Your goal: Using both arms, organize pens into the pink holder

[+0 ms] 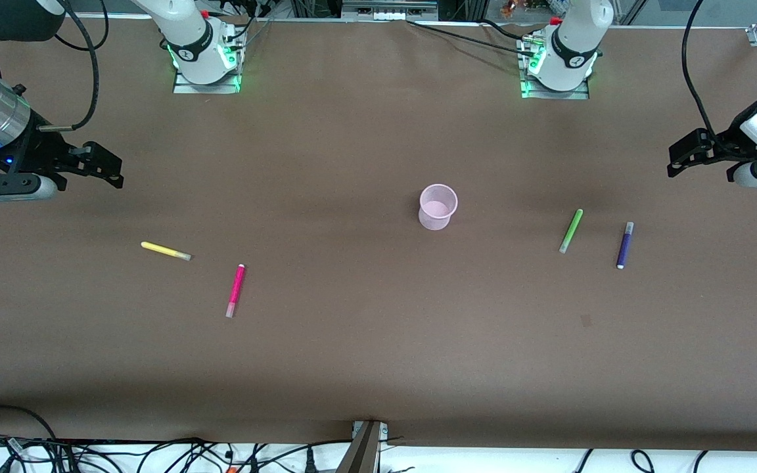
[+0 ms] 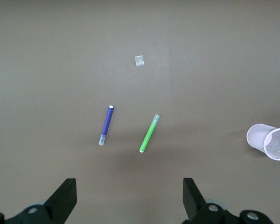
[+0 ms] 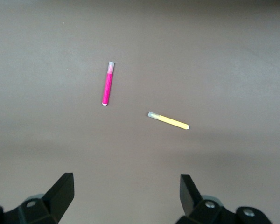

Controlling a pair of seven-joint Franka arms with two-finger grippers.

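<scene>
Evidently nothing was started: four pens lay on the table, the pink holder point(image 1: 438, 206) stood empty mid-table, and left gripper point(image 2: 129, 199) and right gripper point(image 3: 126, 196) hovered at opposite table edges, jaws apart, over their pairs.

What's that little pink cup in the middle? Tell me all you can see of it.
The cup is small, round, translucent pale pink, plastic by its look, with its rim wider than its base. It stands upright and looks empty, on the brown table, nearer the green pen than the magenta one. Nothing touches it.
</scene>
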